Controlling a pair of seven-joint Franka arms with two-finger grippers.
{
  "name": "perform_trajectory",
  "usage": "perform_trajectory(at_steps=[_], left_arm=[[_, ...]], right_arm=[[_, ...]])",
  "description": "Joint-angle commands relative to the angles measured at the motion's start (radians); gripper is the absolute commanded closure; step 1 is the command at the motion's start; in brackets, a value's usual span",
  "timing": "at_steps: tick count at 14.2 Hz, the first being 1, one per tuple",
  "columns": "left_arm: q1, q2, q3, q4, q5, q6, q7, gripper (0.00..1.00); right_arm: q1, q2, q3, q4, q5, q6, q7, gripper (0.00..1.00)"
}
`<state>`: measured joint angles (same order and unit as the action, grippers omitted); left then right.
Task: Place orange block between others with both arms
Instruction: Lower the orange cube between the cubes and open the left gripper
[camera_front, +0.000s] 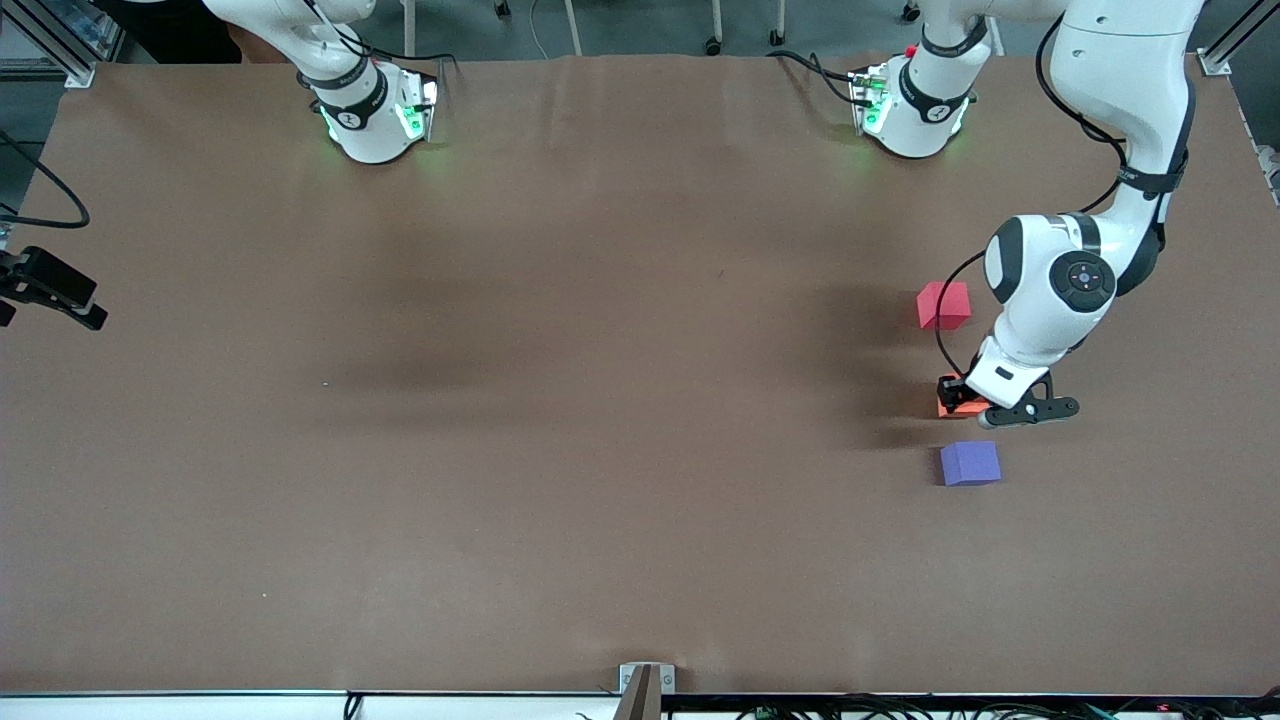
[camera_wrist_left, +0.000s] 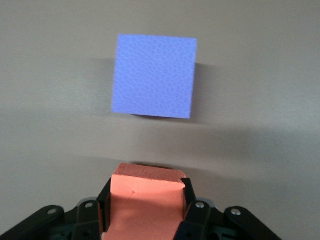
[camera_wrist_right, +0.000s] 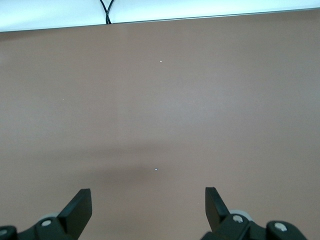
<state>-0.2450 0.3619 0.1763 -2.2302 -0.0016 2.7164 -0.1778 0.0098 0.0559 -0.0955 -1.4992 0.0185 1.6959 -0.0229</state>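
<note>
Left claw (camera_front: 960, 398) with orange block (camera_front: 948, 406) fills gap between red cube (camera_front: 943, 305) and purple cube (camera_front: 970, 463) (narrow).

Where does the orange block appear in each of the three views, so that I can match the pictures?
Front view: the orange block sits in the left gripper, between the red cube and the purple cube.
Left wrist view: the orange block fills the lower middle, clamped between the fingers.
Right wrist view: not in it; only bare table and the open right gripper.
Shared landmark: the purple cube, in front and left wrist views.
</note>
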Motion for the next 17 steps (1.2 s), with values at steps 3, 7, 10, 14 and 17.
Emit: perform_trajectory(at_steps=[3, 7, 10, 14, 17], left_arm=[[0.029, 0.015, -0.043, -0.012, -0.023, 0.034, 0.011, 0.7], [0.056, 0.012, -0.047, -0.029, -0.023, 0.034, 0.043, 0.7], [0.064, 0.012, -0.051, -0.037, -0.023, 0.034, 0.052, 0.7], [0.064, 0.017, -0.051, -0.037, -0.023, 0.034, 0.052, 0.59], [0.061, 0.017, -0.051, -0.034, -0.023, 0.029, 0.052, 0.12]], right_arm=[[-0.002, -0.007, 0.007, -0.006, 0.0, 0.005, 0.001, 0.0], [-0.002, -0.007, 0.007, -0.007, 0.0, 0.004, 0.001, 0.0], [-0.002, -0.007, 0.007, -0.007, 0.001, 0.004, 0.001, 0.0], [-0.001, -0.007, 0.007, -0.007, 0.0, -0.001, 0.0, 0.0], [-0.002, -0.005, 0.007, -0.007, 0.0, 0.001, 0.0, 0.0]])
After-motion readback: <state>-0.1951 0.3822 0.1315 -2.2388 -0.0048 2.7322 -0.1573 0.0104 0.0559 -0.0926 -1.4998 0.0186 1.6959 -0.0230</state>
